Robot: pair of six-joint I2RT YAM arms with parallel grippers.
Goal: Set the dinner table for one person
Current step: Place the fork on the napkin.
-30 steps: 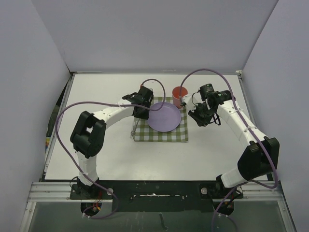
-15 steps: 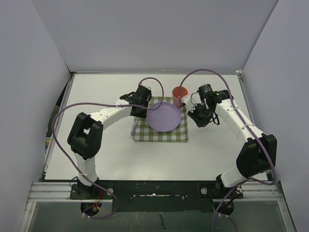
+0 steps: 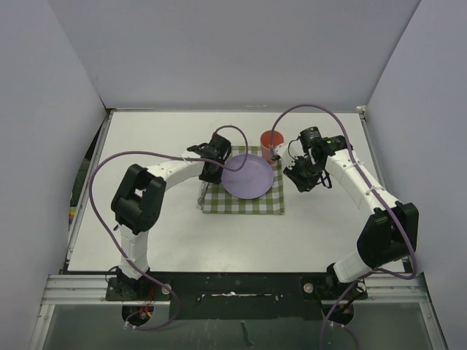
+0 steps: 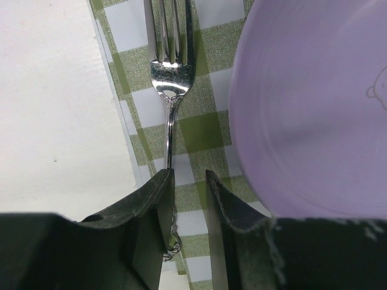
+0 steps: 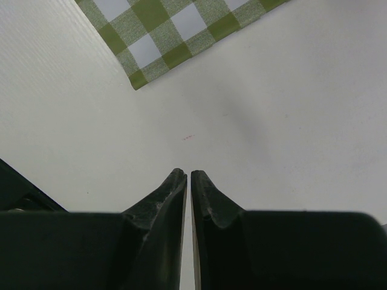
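On the white dinner table (image 3: 146, 138) lies a green-and-white checked cloth (image 3: 243, 198) with a purple plate (image 3: 248, 176) on it. A red cup (image 3: 271, 140) stands on the cloth's far right corner. A silver fork (image 4: 171, 72) lies along the cloth's left edge, beside the plate (image 4: 314, 109). My left gripper (image 4: 190, 175) hovers low over the fork's handle, open by a narrow gap. The handle runs under its left finger, and checked cloth shows between the jaws. My right gripper (image 5: 188, 174) (image 3: 295, 179) is slightly open and empty over bare table, right of the plate.
Purple cables loop over both arms. White walls enclose the table on three sides, and metal edging (image 3: 95, 168) runs along its near edge. A corner of the cloth (image 5: 175, 30) shows ahead of the right gripper.
The left arm's elbow and cable have shifted a little while its gripper stays over the fork handle. The right gripper has barely moved.
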